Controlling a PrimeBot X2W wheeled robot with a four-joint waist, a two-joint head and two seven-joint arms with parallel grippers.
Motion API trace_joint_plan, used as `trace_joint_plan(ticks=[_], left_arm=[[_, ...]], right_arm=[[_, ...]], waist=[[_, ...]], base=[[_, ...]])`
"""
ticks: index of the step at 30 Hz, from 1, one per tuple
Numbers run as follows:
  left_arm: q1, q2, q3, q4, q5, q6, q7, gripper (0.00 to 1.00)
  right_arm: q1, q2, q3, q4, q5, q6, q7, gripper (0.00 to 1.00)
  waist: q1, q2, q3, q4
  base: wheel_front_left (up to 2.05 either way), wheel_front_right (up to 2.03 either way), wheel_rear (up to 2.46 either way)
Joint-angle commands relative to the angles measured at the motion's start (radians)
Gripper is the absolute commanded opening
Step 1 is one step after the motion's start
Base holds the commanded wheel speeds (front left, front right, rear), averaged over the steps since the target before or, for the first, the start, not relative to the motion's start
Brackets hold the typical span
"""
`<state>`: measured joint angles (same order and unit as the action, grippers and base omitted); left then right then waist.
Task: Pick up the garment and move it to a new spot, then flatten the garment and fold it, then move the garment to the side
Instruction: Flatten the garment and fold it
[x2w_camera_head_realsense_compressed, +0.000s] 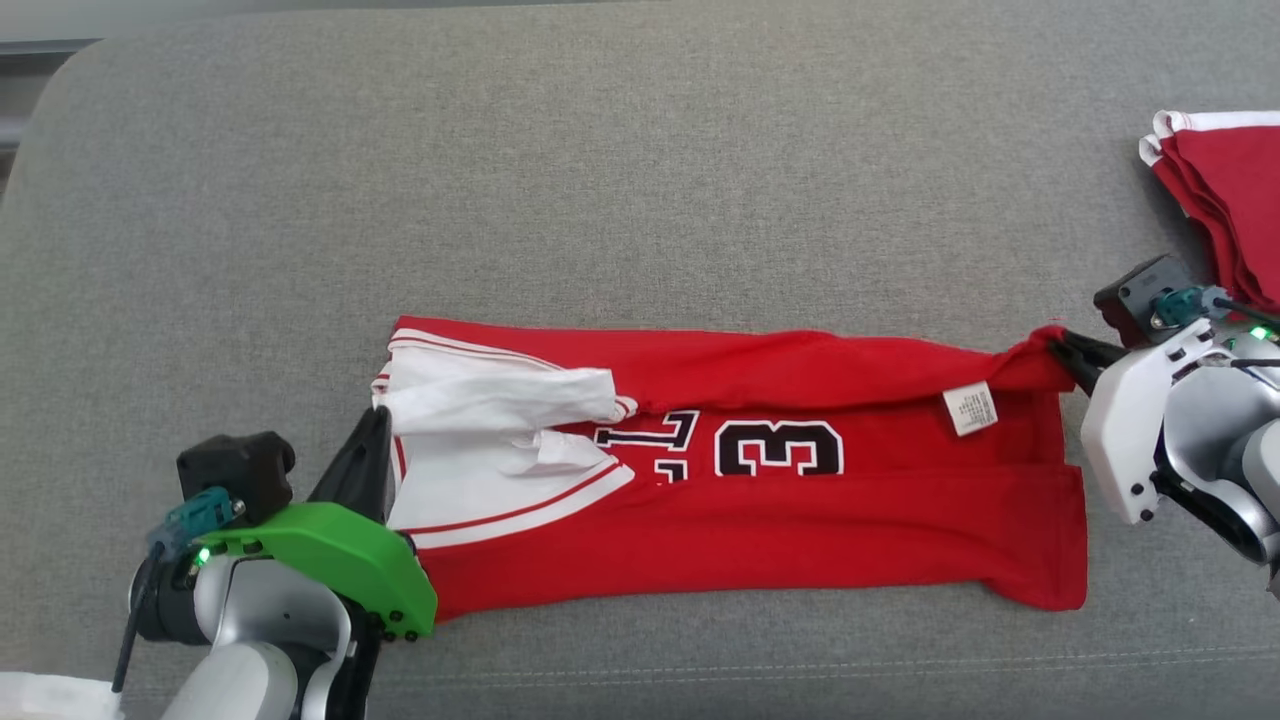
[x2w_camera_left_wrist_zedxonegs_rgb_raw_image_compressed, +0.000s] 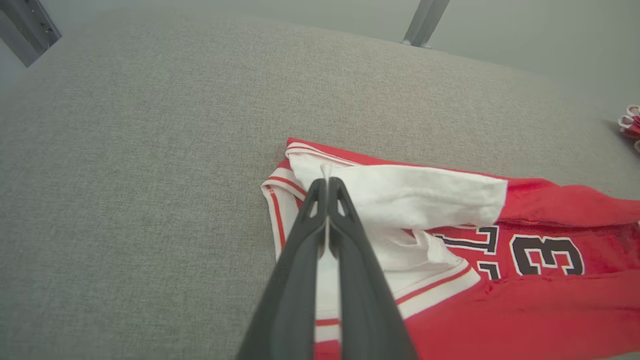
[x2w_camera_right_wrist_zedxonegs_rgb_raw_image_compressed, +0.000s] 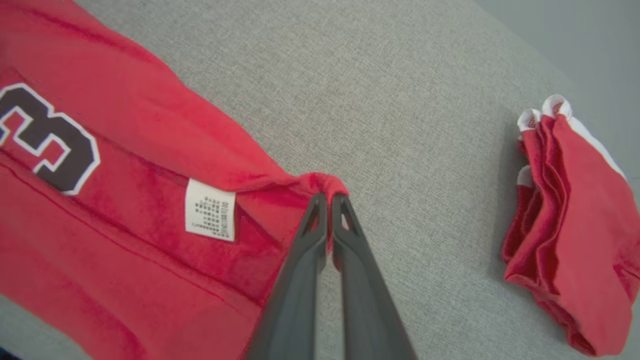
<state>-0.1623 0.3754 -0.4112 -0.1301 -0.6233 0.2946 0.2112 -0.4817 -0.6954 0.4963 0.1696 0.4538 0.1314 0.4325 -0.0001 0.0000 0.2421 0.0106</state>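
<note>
Garment (x2w_camera_head_realsense_compressed: 760, 520), a red numbered jersey, lies stretched on a grey cushion (x2w_camera_head_realsense_compressed: 600, 150), its long axis running left to right between the two arms. The left gripper (x2w_camera_head_realsense_compressed: 378, 420) is pinched tight on white fabric at the neck end. The right gripper (x2w_camera_head_realsense_compressed: 1072, 352) is closed on the far hem corner at the right end. Each arm is nearest its own end, so the fold likely depends on both carrying the far edge nearward together. A folded red stack (x2w_camera_head_realsense_compressed: 1225, 190) sits far right.
</note>
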Motion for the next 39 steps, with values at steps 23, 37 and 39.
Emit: trace_joint_plan(ticks=[23, 37, 39], left_arm=[[0.151, -0.022, -0.035, 0.092, -0.033, 0.034, -0.001, 0.0], [0.192, -0.002, -0.041, 0.156, -0.014, 0.038, -0.043, 1.0], [0.191, 0.003, -0.035, 0.155, -0.004, 0.031, -0.076, 1.0]], right_arm=[[0.029, 0.015, 0.028, 0.082, -0.01, -0.002, -0.069, 1.0], [0.21, 0.262, -0.244, 0.036, -0.09, -0.002, -0.234, 1.0], [0.246, 0.314, -0.287, 0.03, -0.096, -0.002, -0.265, 1.0]], waist=[[0.0001, 0.0, -0.076, 0.019], [0.0001, 0.0, -0.144, 0.016], [0.0001, 0.0, -0.16, 0.017]], base=[[0.0, 0.0, 0.0], [0.0, 0.0, 0.0], [0.0, 0.0, 0.0]])
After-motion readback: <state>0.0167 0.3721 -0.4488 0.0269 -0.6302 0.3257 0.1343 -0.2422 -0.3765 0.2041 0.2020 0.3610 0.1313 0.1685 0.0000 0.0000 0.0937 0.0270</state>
